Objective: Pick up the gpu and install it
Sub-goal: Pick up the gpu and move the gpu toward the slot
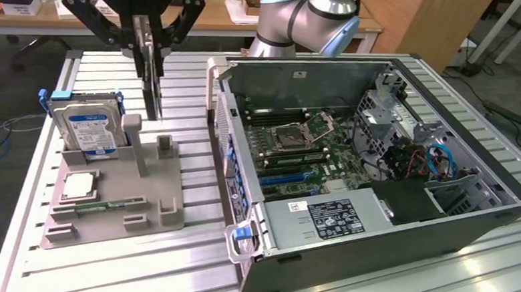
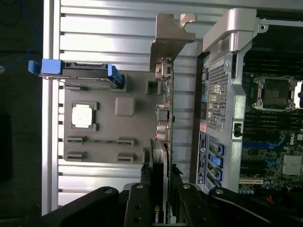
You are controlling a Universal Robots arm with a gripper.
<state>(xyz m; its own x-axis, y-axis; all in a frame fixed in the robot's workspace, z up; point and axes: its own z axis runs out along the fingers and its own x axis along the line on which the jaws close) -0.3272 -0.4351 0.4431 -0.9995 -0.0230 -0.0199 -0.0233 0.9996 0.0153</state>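
My gripper (image 1: 146, 41) is shut on the gpu (image 1: 153, 87), a thin card that hangs edge-on below the black fingers, lifted above the back of the grey holder tray (image 1: 115, 208). In the wrist view the gpu (image 2: 166, 118) runs as a narrow strip from my gripper (image 2: 160, 182) out to its silver end bracket (image 2: 170, 40), over the tray (image 2: 125, 137) and beside the case wall. The open computer case (image 1: 471, 217) lies to the exterior view's right, with its motherboard (image 1: 296, 151) exposed.
A silver hard drive (image 1: 87, 129) with blue rails stands in the tray, and a square CPU chip (image 1: 78, 185) lies in front of it. The case's rear wall (image 2: 227, 109) rises close beside the card. Slatted aluminium table (image 1: 102, 271) lies all around.
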